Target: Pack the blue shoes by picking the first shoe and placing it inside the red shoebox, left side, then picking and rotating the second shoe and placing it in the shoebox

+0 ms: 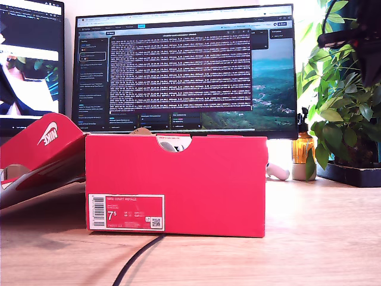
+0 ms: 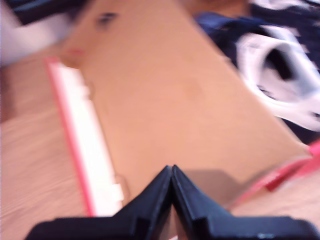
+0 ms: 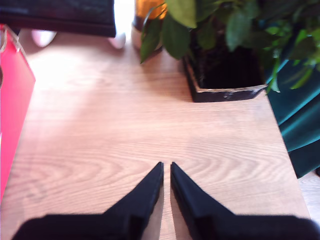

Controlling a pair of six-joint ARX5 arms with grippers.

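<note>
The red shoebox (image 1: 175,185) stands in the middle of the wooden table, its notched wall and white 7.5 label facing the exterior view. Its inside is hidden there. In the blurred first wrist view, my first gripper (image 2: 172,170) is shut and empty above the box's bare brown floor (image 2: 165,100). One blue shoe (image 2: 260,60), navy with a white lining, lies in the box beyond the fingertips and apart from them. My second gripper (image 3: 166,167) hangs over bare table beside the box's red wall (image 3: 12,115), fingers together with a hairline gap, holding nothing.
The red lid (image 1: 41,143) with a white swoosh leans at the exterior view's left. Behind the box stands a monitor (image 1: 184,65); a potted plant (image 1: 345,119) and amber bottle (image 1: 302,149) sit at that view's right. A black cable (image 1: 137,259) runs forward. A dark arm (image 1: 351,36) shows top right.
</note>
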